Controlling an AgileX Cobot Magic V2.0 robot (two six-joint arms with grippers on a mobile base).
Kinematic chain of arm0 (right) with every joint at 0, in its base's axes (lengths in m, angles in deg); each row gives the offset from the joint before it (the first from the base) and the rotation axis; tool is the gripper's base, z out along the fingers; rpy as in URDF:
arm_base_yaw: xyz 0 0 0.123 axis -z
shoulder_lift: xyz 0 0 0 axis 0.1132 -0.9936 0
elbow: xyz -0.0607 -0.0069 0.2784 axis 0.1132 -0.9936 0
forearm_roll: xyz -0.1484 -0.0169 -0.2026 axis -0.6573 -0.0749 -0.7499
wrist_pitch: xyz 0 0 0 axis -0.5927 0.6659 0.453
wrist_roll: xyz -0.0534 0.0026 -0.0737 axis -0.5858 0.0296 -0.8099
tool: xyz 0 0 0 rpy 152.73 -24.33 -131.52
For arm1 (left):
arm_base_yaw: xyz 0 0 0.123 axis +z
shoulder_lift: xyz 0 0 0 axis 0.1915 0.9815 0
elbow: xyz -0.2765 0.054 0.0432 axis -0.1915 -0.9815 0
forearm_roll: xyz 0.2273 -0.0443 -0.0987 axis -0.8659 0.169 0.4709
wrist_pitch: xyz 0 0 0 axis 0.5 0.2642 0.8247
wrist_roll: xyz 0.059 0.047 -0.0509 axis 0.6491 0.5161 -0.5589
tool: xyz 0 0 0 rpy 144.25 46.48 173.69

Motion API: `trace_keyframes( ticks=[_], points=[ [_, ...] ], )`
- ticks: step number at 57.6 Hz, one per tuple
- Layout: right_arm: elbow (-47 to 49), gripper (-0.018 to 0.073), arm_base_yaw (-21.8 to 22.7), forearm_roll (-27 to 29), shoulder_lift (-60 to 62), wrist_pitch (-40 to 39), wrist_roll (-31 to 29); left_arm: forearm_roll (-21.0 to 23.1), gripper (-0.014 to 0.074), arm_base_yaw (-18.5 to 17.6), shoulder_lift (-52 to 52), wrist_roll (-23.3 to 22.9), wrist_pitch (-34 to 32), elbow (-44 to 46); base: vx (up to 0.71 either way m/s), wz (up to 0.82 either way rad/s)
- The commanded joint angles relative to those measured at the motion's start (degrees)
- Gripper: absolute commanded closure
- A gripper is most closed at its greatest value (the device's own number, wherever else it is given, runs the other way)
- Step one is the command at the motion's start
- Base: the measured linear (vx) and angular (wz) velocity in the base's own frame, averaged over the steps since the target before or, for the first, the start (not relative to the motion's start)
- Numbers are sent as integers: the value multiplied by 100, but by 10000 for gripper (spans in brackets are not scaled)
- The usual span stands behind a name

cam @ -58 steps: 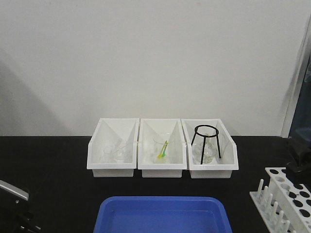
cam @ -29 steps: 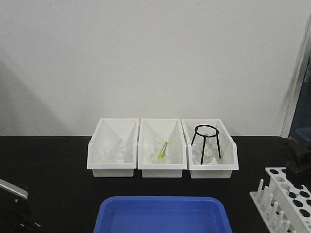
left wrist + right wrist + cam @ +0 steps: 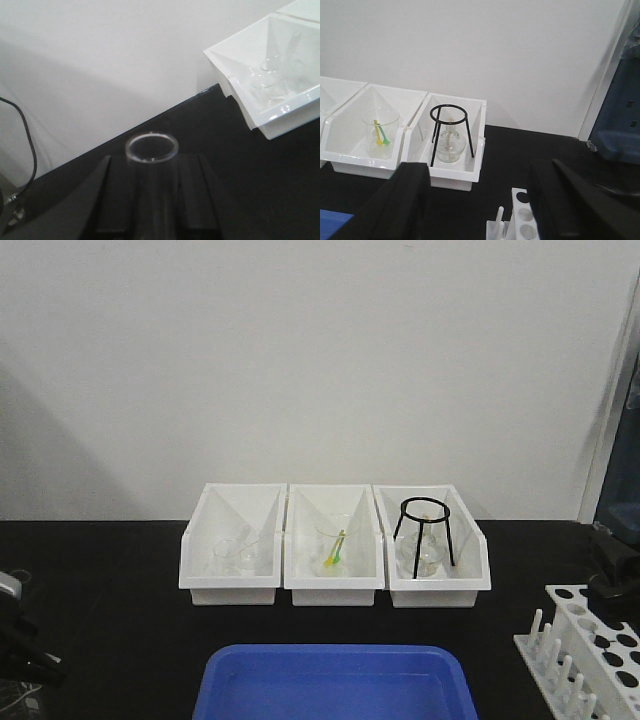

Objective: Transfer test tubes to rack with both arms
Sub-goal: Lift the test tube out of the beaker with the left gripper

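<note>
Between the fingers of our left gripper stood a test tube, its open rim just above the fingertips, and the jaws were clamped on its wall. We judged it light, stiff, slick and brittle. It seemed best gripped gently on the wall below the rim. Our right gripper was spread wide and held nothing, with the rack just below and ahead of it. Beyond both grippers lay the white bins.
</note>
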Motion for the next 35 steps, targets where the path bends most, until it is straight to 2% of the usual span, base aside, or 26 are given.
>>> trace_keyframes(
  ticks=[1, 8, 18, 25, 35],
  points=[
    [177, 89, 7, -8, 86, -485, 168, 16, 619, -12, -596, -225, 909, 577, 0, 0],
    [177, 89, 7, -8, 86, -485, 380, 16, 619, -12, -925, -570, 2234, 1269, 0, 0],
    [177, 89, 7, -8, 44, -435, 674, 21, 619, -102, -1015, -776, 3057, 2097, 0, 0],
    [177, 89, -82, -8, -79, -395, 726, 32, 619, -444, -998, -928, 3019, 2248, 0, 0],
    [177, 89, -665, -18, -317, -406, 733, 38, 619, -1355, -826, -1324, 2655, 2248, 0, 0]
  ],
)
